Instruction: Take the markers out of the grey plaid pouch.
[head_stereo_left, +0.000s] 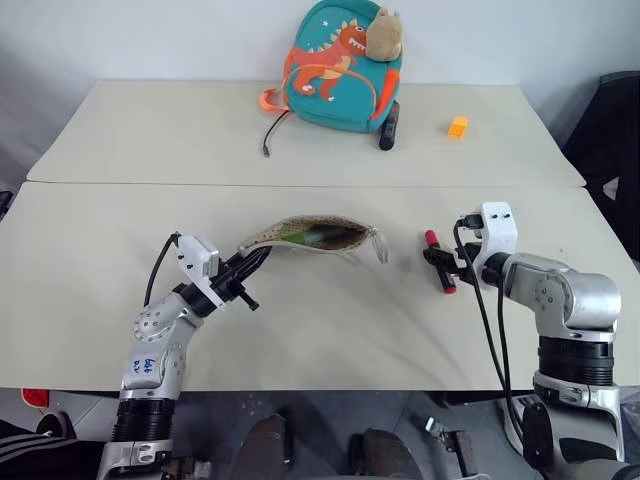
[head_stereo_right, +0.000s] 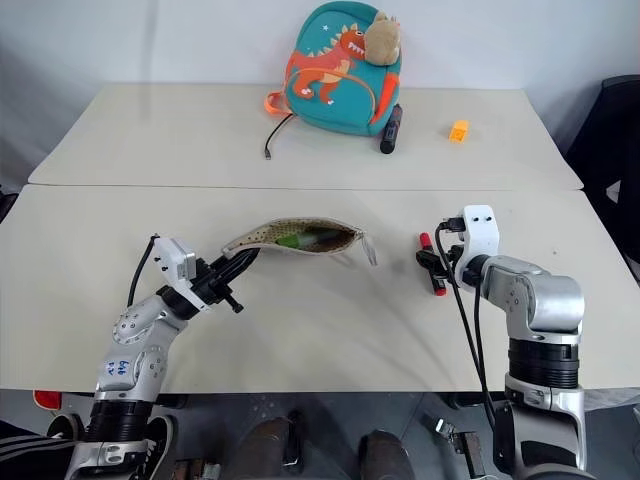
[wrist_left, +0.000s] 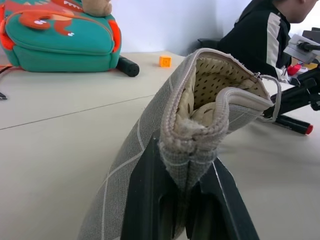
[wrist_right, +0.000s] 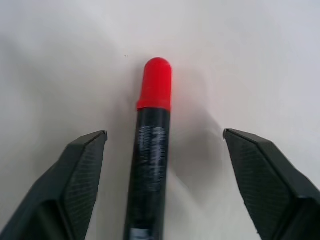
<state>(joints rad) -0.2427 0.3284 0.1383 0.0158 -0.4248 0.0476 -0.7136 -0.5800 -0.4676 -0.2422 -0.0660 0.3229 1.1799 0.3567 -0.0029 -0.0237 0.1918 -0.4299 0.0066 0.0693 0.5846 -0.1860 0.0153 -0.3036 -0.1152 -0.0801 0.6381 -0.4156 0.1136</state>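
The grey plaid pouch (head_stereo_left: 312, 236) is held up open-mouthed above the middle of the near table, its lining showing. One end is held by my left gripper (head_stereo_left: 258, 258), which is shut on the fabric; the left wrist view shows both fingers (wrist_left: 150, 200) clamped on that end of the pouch (wrist_left: 200, 95). A greenish marker (head_stereo_left: 300, 238) shows inside the mouth. To the right, a marker with a red cap and dark body (head_stereo_left: 433, 240) lies flat on the table. My right gripper (wrist_right: 164, 133) stands open astride that marker (wrist_right: 152, 150), its fingers clear of it on both sides.
A teal dinosaur backpack (head_stereo_left: 340, 70) stands on the far table, with a thick black stick (head_stereo_left: 388, 127) and a small orange block (head_stereo_left: 457, 126) to its right. A person in dark clothes (wrist_left: 265, 40) sits beyond the right side. A seam (head_stereo_left: 150, 183) joins the two tables.
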